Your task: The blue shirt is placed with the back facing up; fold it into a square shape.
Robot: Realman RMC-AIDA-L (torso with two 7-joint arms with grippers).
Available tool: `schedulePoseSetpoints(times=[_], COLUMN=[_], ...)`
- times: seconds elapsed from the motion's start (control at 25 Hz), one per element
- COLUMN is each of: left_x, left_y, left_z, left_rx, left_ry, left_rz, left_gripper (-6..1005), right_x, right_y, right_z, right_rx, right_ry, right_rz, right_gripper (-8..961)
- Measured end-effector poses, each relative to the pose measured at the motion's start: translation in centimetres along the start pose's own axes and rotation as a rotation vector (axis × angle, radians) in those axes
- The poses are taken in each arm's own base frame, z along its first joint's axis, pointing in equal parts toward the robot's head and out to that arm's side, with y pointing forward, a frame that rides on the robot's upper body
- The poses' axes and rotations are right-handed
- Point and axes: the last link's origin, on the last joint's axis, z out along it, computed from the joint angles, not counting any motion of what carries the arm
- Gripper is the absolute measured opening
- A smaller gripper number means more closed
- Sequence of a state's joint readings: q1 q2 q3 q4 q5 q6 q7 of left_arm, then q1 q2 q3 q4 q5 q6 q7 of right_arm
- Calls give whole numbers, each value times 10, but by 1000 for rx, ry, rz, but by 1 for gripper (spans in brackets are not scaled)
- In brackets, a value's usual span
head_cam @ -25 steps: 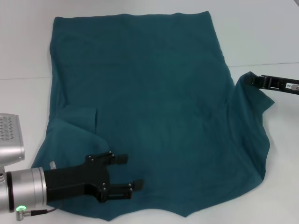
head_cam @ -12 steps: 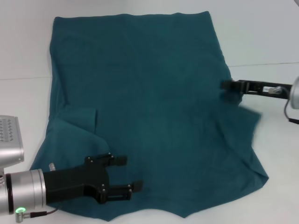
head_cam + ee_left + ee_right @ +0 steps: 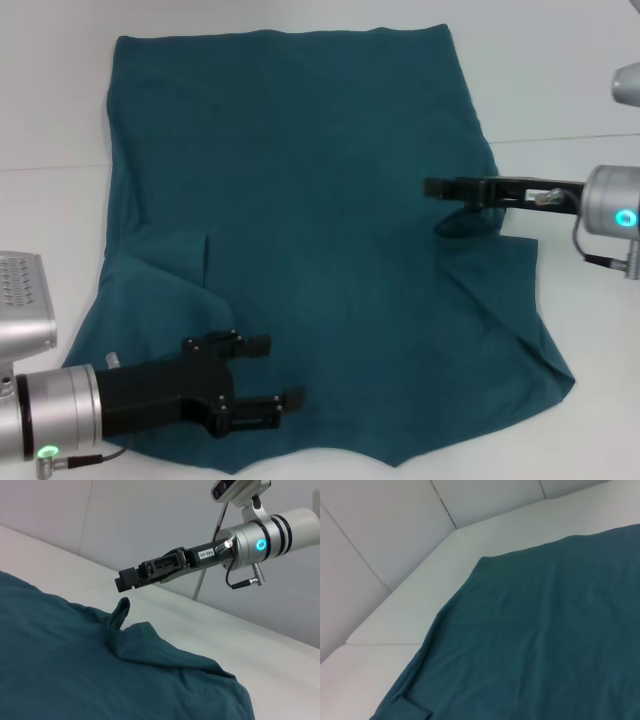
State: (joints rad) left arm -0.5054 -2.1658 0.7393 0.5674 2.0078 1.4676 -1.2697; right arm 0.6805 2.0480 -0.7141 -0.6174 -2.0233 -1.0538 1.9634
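Right gripper (image 3: 435, 187) sits above the shirt (image 3: 300, 200), jaws close together, holding nothing (sleeve peak stands free below it); shirt lies flat on the table (image 3: 580, 80). Left gripper (image 3: 280, 375) open, low over the shirt near its neckline. I'd flatten that sleeve fold before creasing.

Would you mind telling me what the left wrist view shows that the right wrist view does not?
Only the left wrist view shows the right gripper reaching in above a raised peak of cloth at the shirt's edge, which hangs just below its tip. Only the right wrist view shows the sleeve folded onto the shirt's opposite side, and a table corner. Both show the blue shirt lying on the white table.
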Motion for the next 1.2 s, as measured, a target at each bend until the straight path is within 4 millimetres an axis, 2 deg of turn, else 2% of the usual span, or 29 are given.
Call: schedulePoseSetpoints(times=[0.04,0.28,0.44,0.64,0.92,1.2], left_x=[0,0,0,-3,-2,-2], left_y=[0,0,2,3,3,3], left_z=[0,1,2,3,3,3], left_rx=[0,-2,-8,-14,-16,-15], left_ry=[0,-1,-1,-2,-2,-1], left_rz=[1,1,0,-10,-9,-10], left_gripper=[878,878,877,877,878,877], right_x=[0,5,16,30,34,28], right_y=[-5,-39,-54,-63,-62,-55], right_z=[-4,-36,-51,-57,-48,-33], right_rx=[16,105,161,217,249,256], right_ry=[-3,1,57,128,115,94], right_rz=[15,97,148,181,173,155], right_gripper=[489,714,709,708,705,702])
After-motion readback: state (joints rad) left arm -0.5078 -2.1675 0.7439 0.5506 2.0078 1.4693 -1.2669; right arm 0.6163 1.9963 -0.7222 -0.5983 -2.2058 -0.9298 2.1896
